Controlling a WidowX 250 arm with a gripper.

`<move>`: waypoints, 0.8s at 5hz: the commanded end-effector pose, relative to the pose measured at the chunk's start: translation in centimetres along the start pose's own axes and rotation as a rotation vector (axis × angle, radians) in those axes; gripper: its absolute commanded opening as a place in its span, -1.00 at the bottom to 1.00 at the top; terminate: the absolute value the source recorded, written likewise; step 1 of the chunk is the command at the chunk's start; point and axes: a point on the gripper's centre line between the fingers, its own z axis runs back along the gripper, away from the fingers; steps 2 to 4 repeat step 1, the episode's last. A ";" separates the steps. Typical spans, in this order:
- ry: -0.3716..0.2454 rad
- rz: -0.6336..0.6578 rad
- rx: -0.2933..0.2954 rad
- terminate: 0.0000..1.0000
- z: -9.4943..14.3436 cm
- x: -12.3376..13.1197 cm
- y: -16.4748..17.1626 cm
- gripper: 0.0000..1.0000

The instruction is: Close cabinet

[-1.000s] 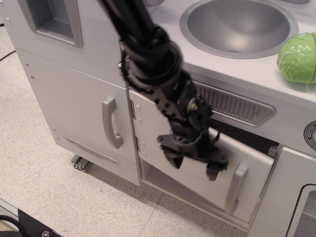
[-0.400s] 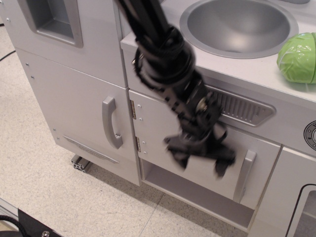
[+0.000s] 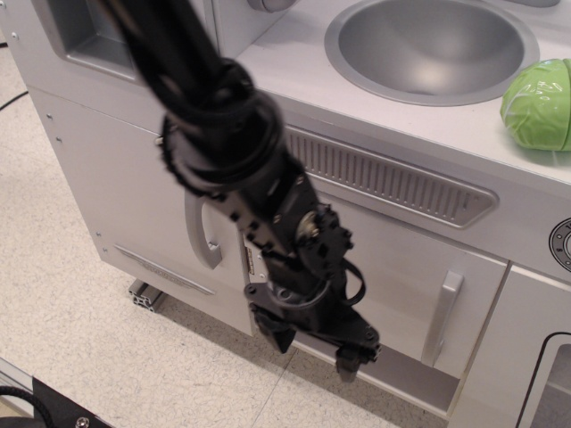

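Hanging low in front of the toy kitchen, the black robot gripper (image 3: 314, 342) points down toward the floor, its two short fingers spread apart with nothing between them. It sits just in front of the lower left part of the white cabinet door (image 3: 397, 285), and I cannot tell whether it touches the panel. That wide flat door looks almost flush with the front now, with only a thin gap showing along its right edge; its vertical grey bar handle (image 3: 442, 317) stands near that right edge, well clear of the gripper. Below the door, a strip of the cupboard's open interior (image 3: 401, 379) shows. On the left, the taller white door with the curved grey handle (image 3: 200, 234) is partly covered by the thick black arm (image 3: 214, 134), which comes down from the upper left. Above the cabinet, a long grey vent grille (image 3: 393, 178) runs across the front panel. On the countertop, the round grey sink bowl (image 3: 433, 45) sits at the far side, and a green cabbage-like toy (image 3: 539, 102) rests at the right edge. Speckled beige floor (image 3: 80, 330) fills the near left.
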 end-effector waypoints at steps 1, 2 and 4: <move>-0.043 -0.002 -0.009 1.00 1.5 1.2 0.2 1.00; -0.043 -0.002 -0.009 1.00 1.5 1.2 0.2 1.00; -0.043 -0.002 -0.009 1.00 1.5 1.2 0.2 1.00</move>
